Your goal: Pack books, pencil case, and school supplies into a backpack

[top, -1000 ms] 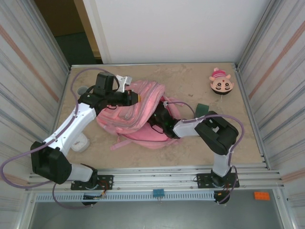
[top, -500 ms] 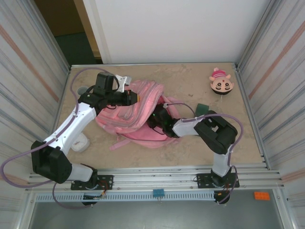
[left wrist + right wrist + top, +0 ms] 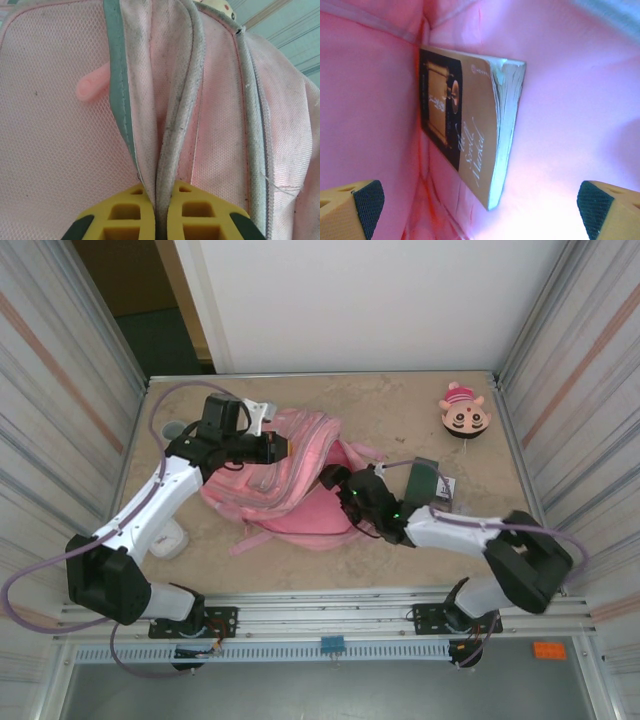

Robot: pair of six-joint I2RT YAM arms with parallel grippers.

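- Pinching a grey-edged fold of the backpack [image 3: 50, 150], my left end effector [image 3: 161, 196] had its yellow fingers [image 3: 129, 215] pressed together on the fabric, the seam running up from between them.
- From the top camera, that left end effector [image 3: 276, 447] sat at the upper left part of the pink backpack [image 3: 305, 435], which lay slumped in the middle of the tabletop [image 3: 400, 410].
- My right end effector [image 3: 336, 480] was at the backpack's right side, at its opening.
- In my right wrist view, the right end effector [image 3: 482, 207] was spread wide, one dark-padded fingertip [image 3: 367, 202] low at the left edge and the other low at the right edge, with nothing gripped between them.
- The book [image 3: 465, 135] stood on edge inside the backpack [image 3: 565, 90], with pink lining all around it. Its orange-brown cover with a dark picture panel faced left and its page edges faced right. It was clear of both pads.
- The pencil case [image 3: 424, 478], dark green, lay on the tabletop just to the right of the backpack, beside my right arm and outside the bag.
- A round cartoon-face toy [image 3: 463, 415] sat near the far right corner, well apart from the backpack.
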